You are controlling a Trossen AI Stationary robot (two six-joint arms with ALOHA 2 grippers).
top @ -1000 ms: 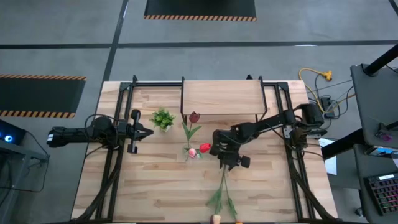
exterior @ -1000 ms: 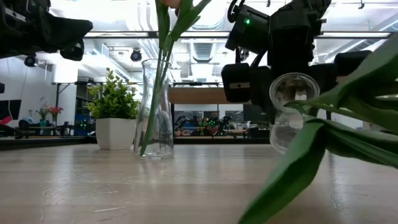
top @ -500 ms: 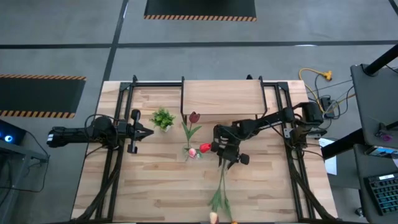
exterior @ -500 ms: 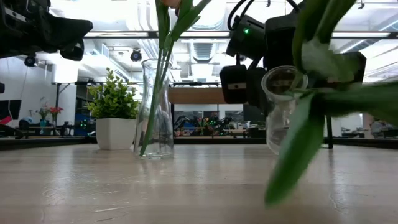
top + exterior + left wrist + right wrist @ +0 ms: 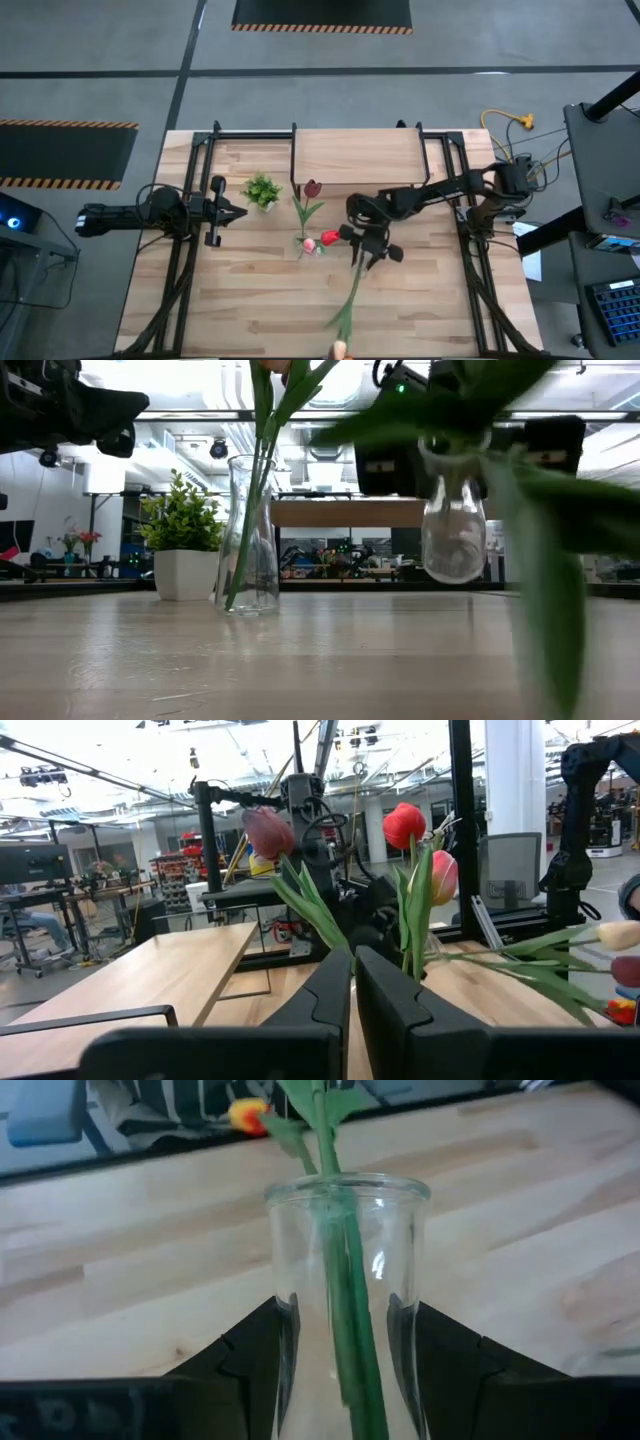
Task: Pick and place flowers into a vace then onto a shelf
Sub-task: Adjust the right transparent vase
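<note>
My right gripper (image 5: 367, 243) is shut on a clear glass vase (image 5: 455, 530) at the table's middle, lifted off the wood. Tulips' green stems stick out of its mouth toward the near edge, one with a peach head (image 5: 340, 350). A second glass vase (image 5: 250, 540) stands on its base to the left, holding red, pink and maroon tulips (image 5: 312, 238). The light-wood shelf (image 5: 355, 158) stands at the far middle. My left gripper (image 5: 238, 210) is shut and empty at the left, beside the small plant. My right gripper pinches the vase's narrow neck (image 5: 290, 1330) between its two fingers (image 5: 250, 1355), a little below the rim. The fingers slant down toward the near edge, across the neck. The vase hangs clear of the table, tilted with its mouth toward the near edge, stems (image 5: 350, 1330) inside.
A small bushy green plant in a white pot (image 5: 262, 190) stands at the far left, next to the left gripper. Black frame rails (image 5: 190, 270) run along both table sides. Bare wood lies at the near left and near right.
My right gripper has risen with the vase and gone a little toward the far edge. The vase has come up clear of the table and tipped more upright. The tulips' stems and leaves have swung with it.
</note>
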